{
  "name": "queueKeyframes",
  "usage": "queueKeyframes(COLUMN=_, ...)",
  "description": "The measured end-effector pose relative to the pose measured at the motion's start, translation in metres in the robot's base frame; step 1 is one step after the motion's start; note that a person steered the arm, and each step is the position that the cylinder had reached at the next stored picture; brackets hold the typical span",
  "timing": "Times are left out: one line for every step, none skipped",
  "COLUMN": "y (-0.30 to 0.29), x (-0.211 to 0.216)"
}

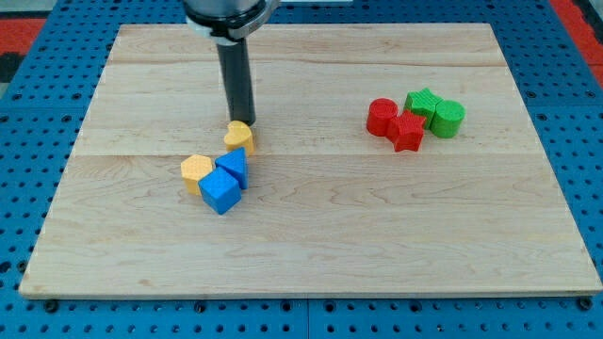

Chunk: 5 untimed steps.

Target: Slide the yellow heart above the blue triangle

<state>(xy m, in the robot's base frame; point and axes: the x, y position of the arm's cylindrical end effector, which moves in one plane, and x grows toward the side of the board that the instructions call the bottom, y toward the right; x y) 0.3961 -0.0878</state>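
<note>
Nearest the view's bottom edge of the wooden worktop (311,245), left of its middle, sits a tight cluster of three blocks, and the blue triangle (233,167) in that cluster serves as the landmark here. Just below it and slightly toward the view's left, touching it, lies the blue cube (220,192), the closest block of all. Against the triangle's left side rests a yellow block (195,170), rounded and many-sided; its exact shape is hard to make out.

Directly above the blue triangle, toward the view's top, stands the yellow heart (239,137). It is just beside the triangle's upper corner, very close or barely touching; the view does not settle which. My tip (247,123) meets the heart's far, upper-right edge, the dark rod rising straight up from there to the arm's mount at the top of the view. There is no gripper on this arm, so nothing spreads or pinches; only the rod's end bears on the heart.

Well to the view's right of the blue triangle, and a little farther back, a second cluster gathers. A red star (409,131) is its nearest piece, with a red cylinder (382,117) touching its left. Behind them sit a green star (423,102) and, at the right end, a green cylinder (448,118).
</note>
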Motion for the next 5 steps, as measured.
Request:
queueKeyframes(y=-0.009, x=0.001)
queueKeyframes(y=-0.003, x=-0.002)
queueKeyframes(y=0.003, x=0.003)
queueKeyframes(y=-0.013, x=0.011)
queueKeyframes(y=-0.017, x=0.011)
